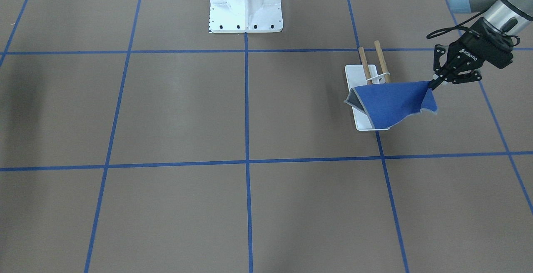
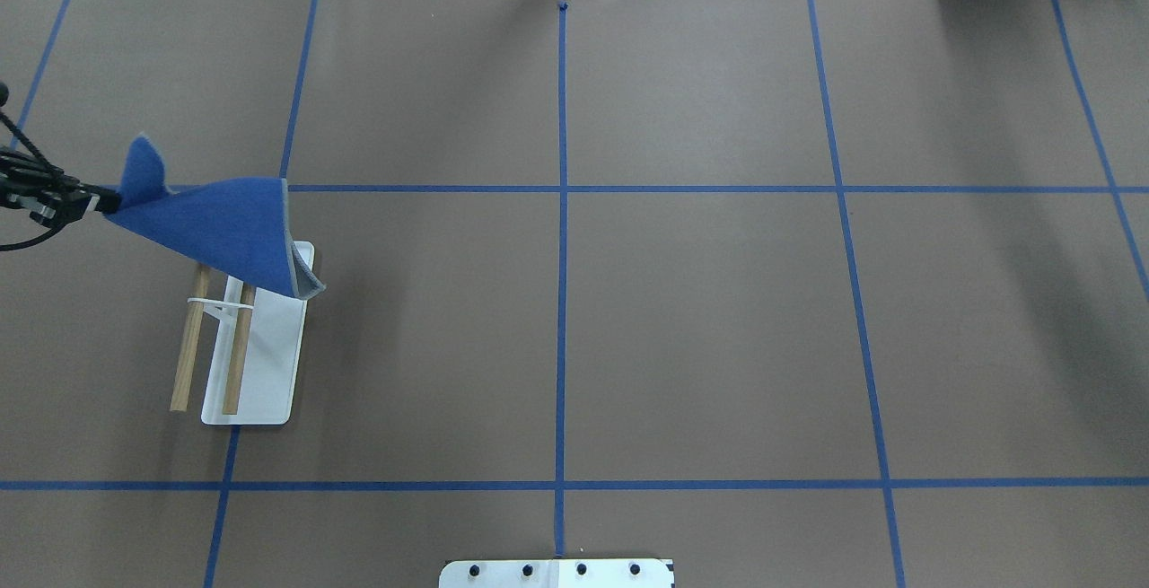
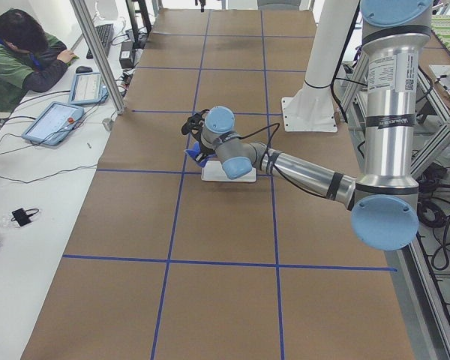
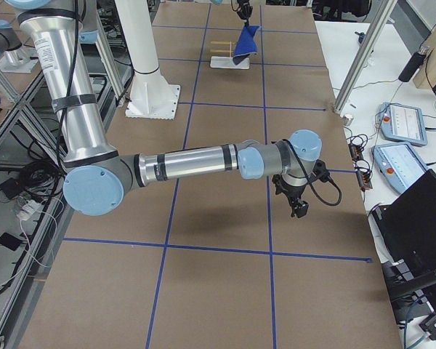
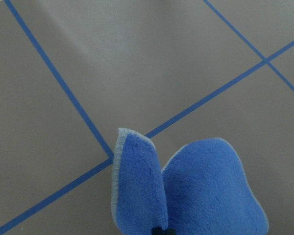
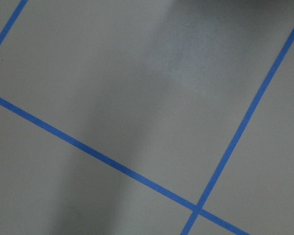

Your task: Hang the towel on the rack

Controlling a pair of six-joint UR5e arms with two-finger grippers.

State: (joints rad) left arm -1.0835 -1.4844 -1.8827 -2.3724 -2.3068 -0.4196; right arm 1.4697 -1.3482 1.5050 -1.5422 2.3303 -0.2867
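The royal-blue towel point(image 1: 391, 102) hangs by one corner from my left gripper point(image 1: 435, 82), which is shut on it. The cloth stretches from the gripper across the operator-side ends of the rack's two wooden dowels point(image 1: 366, 64) and hides them. Its greyish fold droops over the rack's white base point(image 1: 361, 121). In the overhead view the towel point(image 2: 215, 229) covers the far end of the rack point(image 2: 269, 372), with the left gripper point(image 2: 99, 202) at the left edge. The left wrist view shows pinched towel folds point(image 5: 186, 191). My right gripper point(image 4: 298, 207) shows only in the exterior right view; it is open.
The white bolted robot pedestal point(image 1: 245, 6) stands at the robot's side of the table. Blue tape lines grid the brown table. An operator point(image 3: 22, 52) sits at a side bench with tablets. The right arm reaches over the table's right end.
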